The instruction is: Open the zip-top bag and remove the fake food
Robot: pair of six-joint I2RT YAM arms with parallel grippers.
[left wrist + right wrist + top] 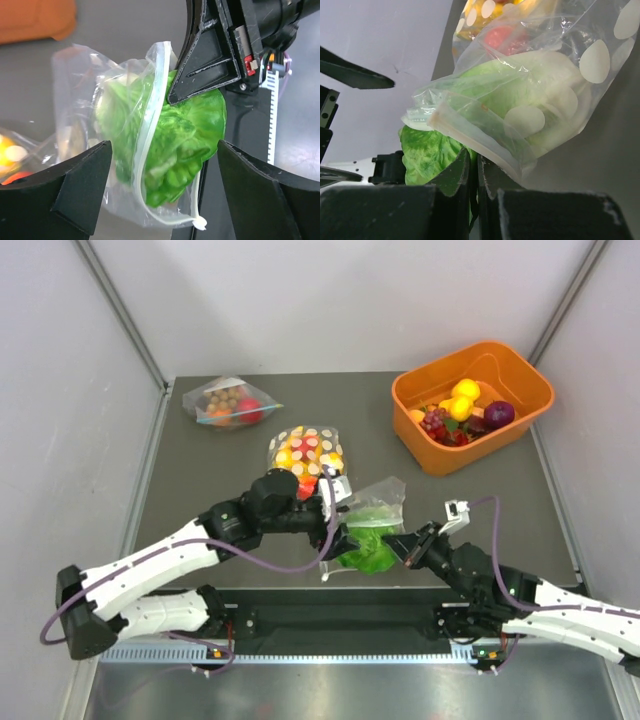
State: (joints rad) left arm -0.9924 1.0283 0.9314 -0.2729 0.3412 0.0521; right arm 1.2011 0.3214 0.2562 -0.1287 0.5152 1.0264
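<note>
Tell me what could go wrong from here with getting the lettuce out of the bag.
The jaws of the left gripper stand open around the zip-top bag, so nothing seems to hold it; a pull may drag the bag along with the lettuce.
The right gripper pinches only a thin leaf edge, which could slip free.
The other dotted bag lies close behind and might get bumped.
</note>
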